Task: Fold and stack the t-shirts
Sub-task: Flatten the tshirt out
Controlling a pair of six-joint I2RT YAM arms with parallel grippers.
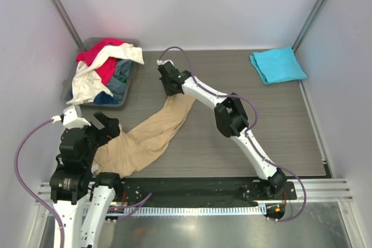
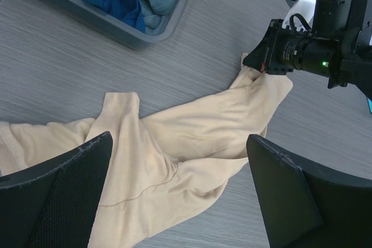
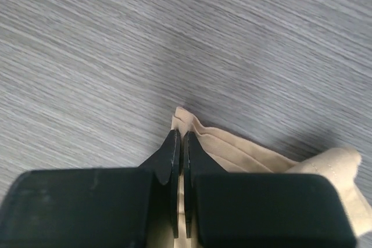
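Observation:
A tan t-shirt (image 1: 148, 137) lies stretched in a crumpled diagonal band across the grey table, from near my left arm up to the middle. My right gripper (image 1: 169, 90) is shut on its far end; the right wrist view shows the cloth (image 3: 232, 152) pinched between the closed fingers (image 3: 181, 137). My left gripper (image 1: 111, 126) is open well above the shirt's near left part, its fingers (image 2: 64, 172) spread wide over the cloth (image 2: 174, 155). A folded turquoise t-shirt (image 1: 278, 65) lies at the back right. Red (image 1: 99, 56), white (image 1: 87, 82) and dark blue shirts (image 1: 119, 79) fill the bin.
The grey plastic bin (image 1: 125, 100) stands at the back left of the table, also in the left wrist view (image 2: 116, 27), close to the tan shirt. White walls stand on both sides. A metal rail runs along the table's near edge (image 1: 203, 198).

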